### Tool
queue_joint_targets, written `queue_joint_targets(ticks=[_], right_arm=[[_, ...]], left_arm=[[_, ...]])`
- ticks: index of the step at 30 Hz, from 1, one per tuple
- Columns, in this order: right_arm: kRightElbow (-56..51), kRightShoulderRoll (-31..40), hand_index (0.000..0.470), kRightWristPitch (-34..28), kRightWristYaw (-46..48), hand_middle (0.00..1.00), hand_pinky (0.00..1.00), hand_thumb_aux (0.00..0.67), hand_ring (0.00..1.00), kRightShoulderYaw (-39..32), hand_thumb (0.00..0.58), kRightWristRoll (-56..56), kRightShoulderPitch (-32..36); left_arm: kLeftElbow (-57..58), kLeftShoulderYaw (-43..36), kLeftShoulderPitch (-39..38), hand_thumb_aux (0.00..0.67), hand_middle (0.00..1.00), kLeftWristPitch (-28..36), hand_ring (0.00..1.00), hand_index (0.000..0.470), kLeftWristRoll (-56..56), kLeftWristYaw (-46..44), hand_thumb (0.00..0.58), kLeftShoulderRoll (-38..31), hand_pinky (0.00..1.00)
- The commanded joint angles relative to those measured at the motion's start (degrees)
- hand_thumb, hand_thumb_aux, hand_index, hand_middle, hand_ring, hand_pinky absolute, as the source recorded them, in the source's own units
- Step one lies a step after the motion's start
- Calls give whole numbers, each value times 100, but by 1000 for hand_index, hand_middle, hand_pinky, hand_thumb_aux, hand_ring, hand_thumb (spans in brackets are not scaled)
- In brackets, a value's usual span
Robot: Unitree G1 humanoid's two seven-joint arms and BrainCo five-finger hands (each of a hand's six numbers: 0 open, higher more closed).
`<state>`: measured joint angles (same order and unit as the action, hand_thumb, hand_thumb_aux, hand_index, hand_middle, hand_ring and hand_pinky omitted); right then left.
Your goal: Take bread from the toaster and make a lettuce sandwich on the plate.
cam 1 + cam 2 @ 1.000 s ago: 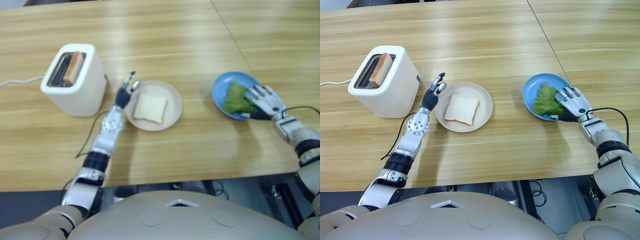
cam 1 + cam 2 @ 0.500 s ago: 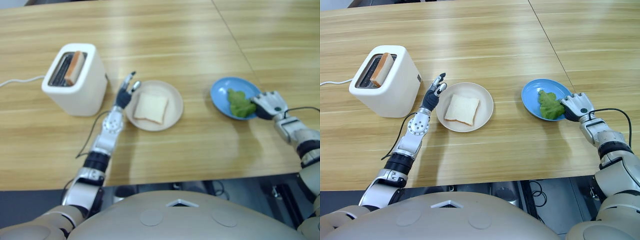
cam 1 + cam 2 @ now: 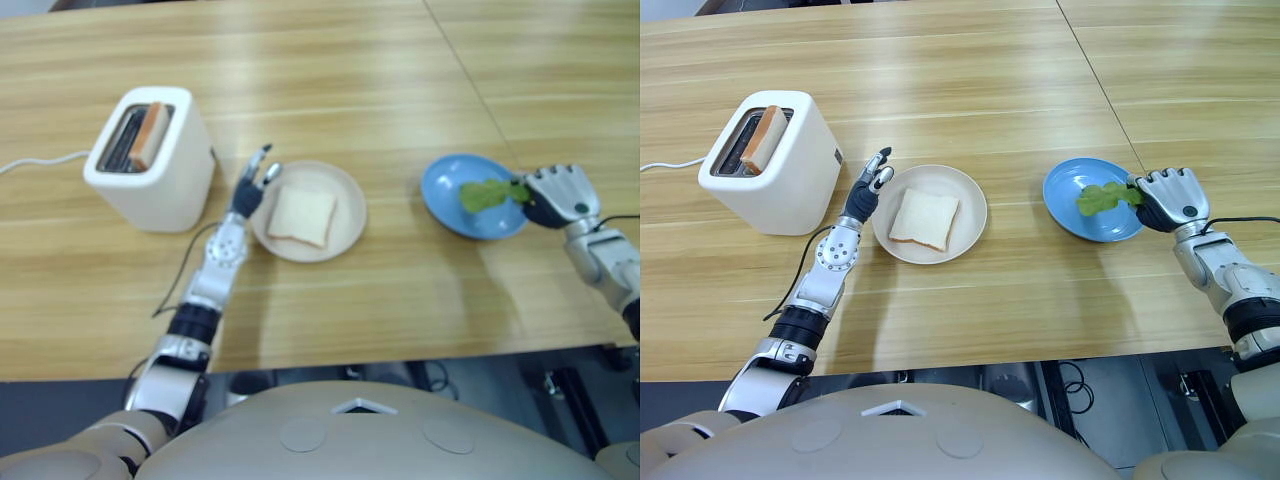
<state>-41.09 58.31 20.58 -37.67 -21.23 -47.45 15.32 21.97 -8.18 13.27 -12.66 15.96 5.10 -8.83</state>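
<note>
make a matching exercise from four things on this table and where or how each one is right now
Column one
1. lettuce
2. toaster
3. beige plate
4. left hand

Column two
a. carries a flat bread slice
b. gripped by the right hand, over the blue plate
c. open, between the toaster and the beige plate
d. has an upright bread slice in its slot

Right pairs: 1-b, 2-d, 3-a, 4-c
</note>
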Motion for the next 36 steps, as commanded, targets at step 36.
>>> queue_joint_targets(ticks=[36], right_arm=[[246,-3800,460,73,902,1000,1000,670,1000,-1184,580,-1057,1690]], left_arm=[[1159,416,434,0,0,-356,0,0,-755,-338,0,305,0]])
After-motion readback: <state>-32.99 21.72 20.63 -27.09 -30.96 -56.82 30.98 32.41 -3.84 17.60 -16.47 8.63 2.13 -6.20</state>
